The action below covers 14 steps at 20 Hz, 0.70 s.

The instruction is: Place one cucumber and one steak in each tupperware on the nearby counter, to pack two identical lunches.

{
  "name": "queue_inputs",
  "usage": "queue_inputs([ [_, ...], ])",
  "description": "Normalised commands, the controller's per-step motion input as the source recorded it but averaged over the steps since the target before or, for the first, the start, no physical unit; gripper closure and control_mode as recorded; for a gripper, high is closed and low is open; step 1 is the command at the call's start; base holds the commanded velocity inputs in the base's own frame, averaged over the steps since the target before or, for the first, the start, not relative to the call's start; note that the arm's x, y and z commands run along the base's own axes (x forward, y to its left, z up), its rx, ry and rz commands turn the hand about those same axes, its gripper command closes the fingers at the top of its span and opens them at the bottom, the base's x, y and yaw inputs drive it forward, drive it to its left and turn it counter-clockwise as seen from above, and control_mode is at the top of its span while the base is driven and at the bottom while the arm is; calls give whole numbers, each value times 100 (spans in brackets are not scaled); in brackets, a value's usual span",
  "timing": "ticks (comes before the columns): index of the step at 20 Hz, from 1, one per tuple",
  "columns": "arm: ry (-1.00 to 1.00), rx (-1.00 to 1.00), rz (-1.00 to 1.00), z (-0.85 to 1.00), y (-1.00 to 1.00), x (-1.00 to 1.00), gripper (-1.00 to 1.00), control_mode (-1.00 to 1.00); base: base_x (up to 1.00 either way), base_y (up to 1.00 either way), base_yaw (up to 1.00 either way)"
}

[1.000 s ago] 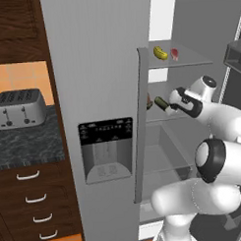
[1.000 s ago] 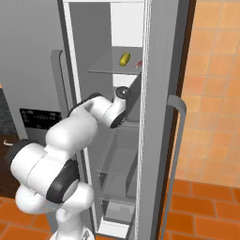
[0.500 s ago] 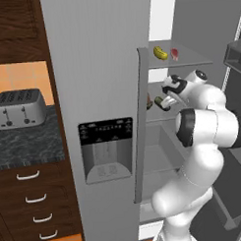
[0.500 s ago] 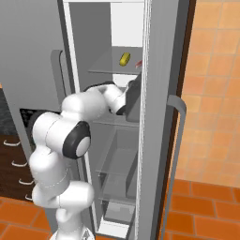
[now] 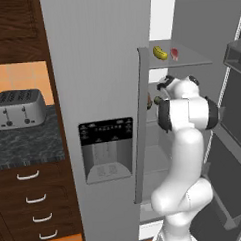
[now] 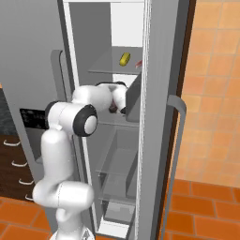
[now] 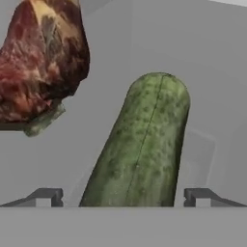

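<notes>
Both finger tips of my pincer (image 7: 123, 195) are now standing wide on either side of the dark green cucumber (image 7: 140, 149) on the fridge shelf, after reaching in; the brown steak (image 7: 41, 62) is lying beside it, so I'm readying a grasp

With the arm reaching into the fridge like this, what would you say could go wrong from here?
1. The dark green cucumber lies lengthwise between the open fingers; being round, it may roll or slip as they close.
2. The lumpy steak sits close beside it and might get nudged.
3. The arm works in a tight gap by the fridge door, so pulling out may clip it.
</notes>
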Motion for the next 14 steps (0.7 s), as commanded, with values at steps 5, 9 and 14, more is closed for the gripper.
queue_inputs([
  [5,1,-2,12,-60,-4,52,100,-100,0,0,0],
  [9,0,-6,10,-18,39,-56,100,-100,0,0,0],
  [14,-13,-13,3,-4,53,-100,100,-100,0,0,0],
])
